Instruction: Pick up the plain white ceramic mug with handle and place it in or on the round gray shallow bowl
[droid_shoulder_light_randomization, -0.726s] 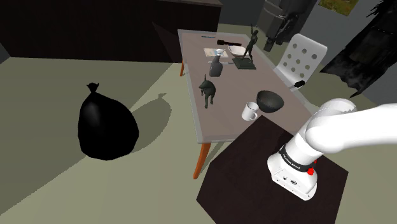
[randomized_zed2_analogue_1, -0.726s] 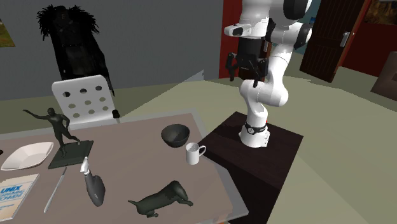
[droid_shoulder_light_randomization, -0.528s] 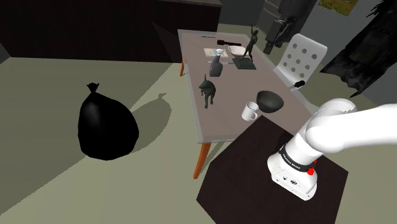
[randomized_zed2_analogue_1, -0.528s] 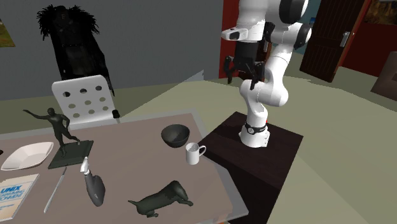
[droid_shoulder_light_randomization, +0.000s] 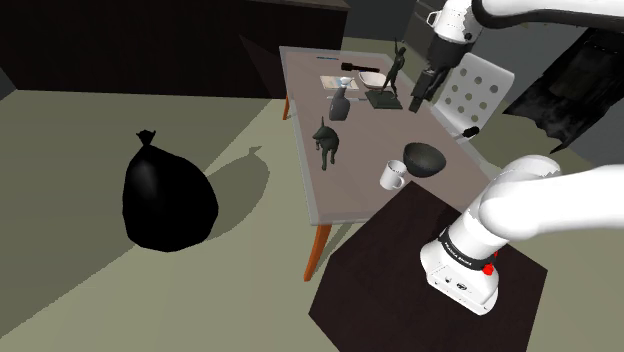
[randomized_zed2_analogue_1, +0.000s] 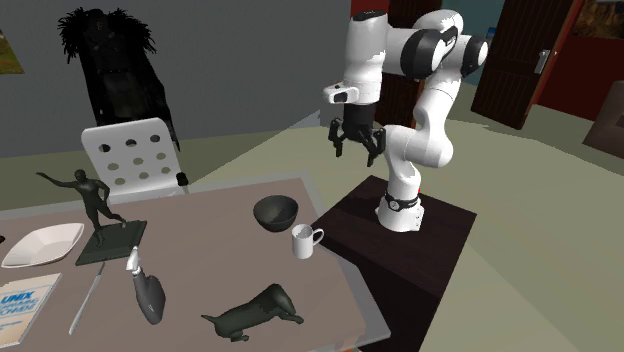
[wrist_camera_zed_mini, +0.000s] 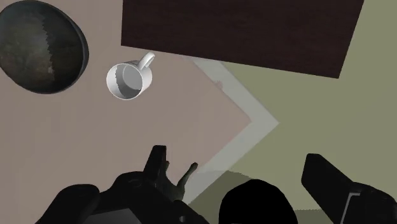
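Note:
The white mug (droid_shoulder_light_randomization: 394, 175) with a handle stands upright near the table's stand-side edge; it also shows as the mug (randomized_zed2_analogue_1: 303, 241) and the mug (wrist_camera_zed_mini: 130, 79). Just beside it, not touching, sits the dark round bowl (droid_shoulder_light_randomization: 425, 158), seen too as the bowl (randomized_zed2_analogue_1: 275, 212) and the bowl (wrist_camera_zed_mini: 41, 48). My black gripper (randomized_zed2_analogue_1: 355, 148) hangs open in the air, well above both and holding nothing. In the shoulder view the gripper (droid_shoulder_light_randomization: 417, 95) is up over the table's chair side. The wrist view looks down on mug and bowl from high up, past the gripper (wrist_camera_zed_mini: 197, 181).
On the table (randomized_zed2_analogue_1: 200, 260) lie a dark dog figurine (randomized_zed2_analogue_1: 250, 314), a vase (droid_shoulder_light_randomization: 339, 103), a runner statue (randomized_zed2_analogue_1: 95, 205) and a white dish (randomized_zed2_analogue_1: 42, 245). A white chair (droid_shoulder_light_randomization: 470, 95) stands behind it. A black bag (droid_shoulder_light_randomization: 170, 195) sits on the floor. The dark stand (randomized_zed2_analogue_1: 400, 240) abuts the table.
The arm has swung from over the stand out toward the table. The gripper has moved to the second exterior view's left and lower, and has come lower in the shoulder view.

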